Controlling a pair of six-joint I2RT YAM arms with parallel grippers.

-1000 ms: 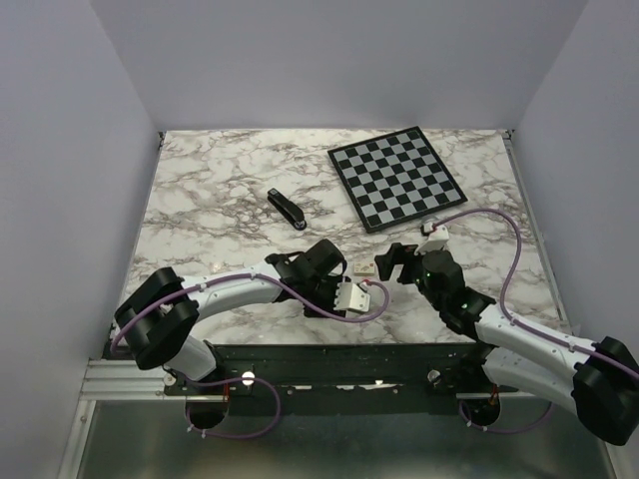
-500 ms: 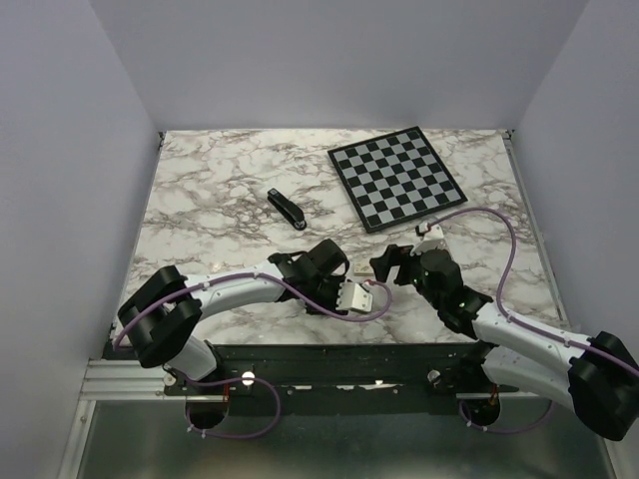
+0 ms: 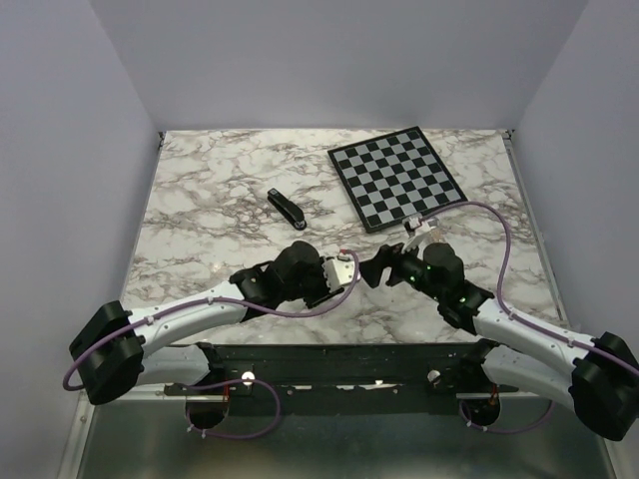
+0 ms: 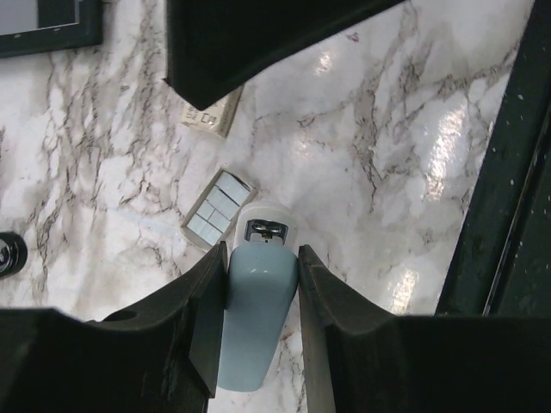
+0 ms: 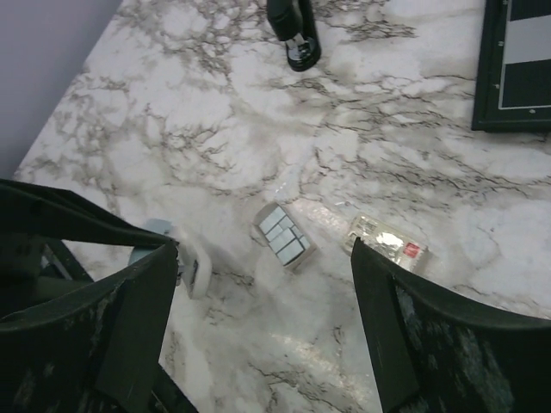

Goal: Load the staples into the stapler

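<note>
Left gripper (image 4: 261, 255) is pinching a pale blue tool (image 4: 252, 331), its white tip near the staples (image 4: 219, 216) on the table (image 4: 387, 129). Right gripper (image 5: 263, 249) hangs spread wide above them. A small box (image 5: 387, 243) lies just beside the staples. The stapler (image 3: 287, 210) lies well apart, farther back

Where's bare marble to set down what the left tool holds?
Open: the table from the black stapler to the left edge, and the far strip left of the chessboard. Crowded: near centre, where the left tool gripping a pale blue object, right tool, staples and small box cluster.
</note>
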